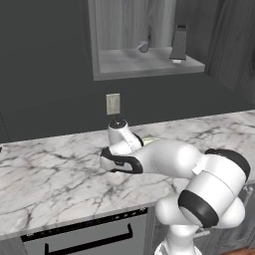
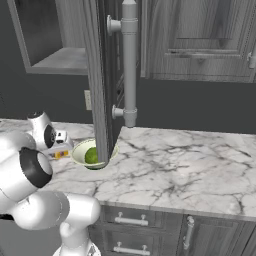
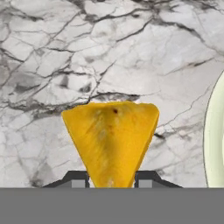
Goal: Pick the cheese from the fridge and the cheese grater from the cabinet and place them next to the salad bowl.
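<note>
Left base view: the open grey wood-grain wall cabinet (image 1: 144,60) holds the tapered grey metal box grater (image 1: 179,45) upright at the 3 o'clock end of its shelf, not yet collected. Below, the arm reaches low over the white marble desk (image 1: 55,174).

Right base view: the shallow cream salad bowl with green leafy ball (image 2: 90,154) sits on the desk; the end effector (image 2: 61,148) hangs just beside it, at its 9 o'clock.

Hand view: the end effector is clamped on the yellow-orange cheese wedge (image 3: 111,140), narrow end between the fingertips (image 3: 78,179). The bowl rim lies at 3 o'clock, so release here appears premature.
</note>
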You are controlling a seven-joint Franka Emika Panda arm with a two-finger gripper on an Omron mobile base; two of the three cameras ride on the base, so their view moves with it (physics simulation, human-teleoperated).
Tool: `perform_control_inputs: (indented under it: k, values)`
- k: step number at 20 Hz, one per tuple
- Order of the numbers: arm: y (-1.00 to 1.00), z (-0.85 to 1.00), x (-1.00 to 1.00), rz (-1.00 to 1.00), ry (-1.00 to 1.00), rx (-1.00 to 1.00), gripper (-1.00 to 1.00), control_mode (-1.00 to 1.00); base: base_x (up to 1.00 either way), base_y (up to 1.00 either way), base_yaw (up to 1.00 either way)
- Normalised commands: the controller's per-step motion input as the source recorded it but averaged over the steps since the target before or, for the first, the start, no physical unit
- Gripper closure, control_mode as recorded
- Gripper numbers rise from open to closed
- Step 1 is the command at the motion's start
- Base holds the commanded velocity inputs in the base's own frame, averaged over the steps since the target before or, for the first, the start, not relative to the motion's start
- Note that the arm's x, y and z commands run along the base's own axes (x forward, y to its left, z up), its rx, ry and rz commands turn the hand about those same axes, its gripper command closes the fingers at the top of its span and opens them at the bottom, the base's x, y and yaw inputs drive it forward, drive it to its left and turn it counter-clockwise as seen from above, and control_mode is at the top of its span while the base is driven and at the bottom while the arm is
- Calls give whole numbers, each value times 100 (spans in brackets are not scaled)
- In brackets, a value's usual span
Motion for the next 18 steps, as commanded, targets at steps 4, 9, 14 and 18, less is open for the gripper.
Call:
perform_control_inputs:
  k: [4,9,14,18]
  values:
    - [1,-15,4,0,0,-8,100,-100,0,0,0]
    - [0,-19,7,1,0,-2,100,-100,0,0,0]
    - [0,-17,15,2,0,0,100,-100,0,0,0]
    - [0,-19,15,2,0,0,100,-100,0,0,0]
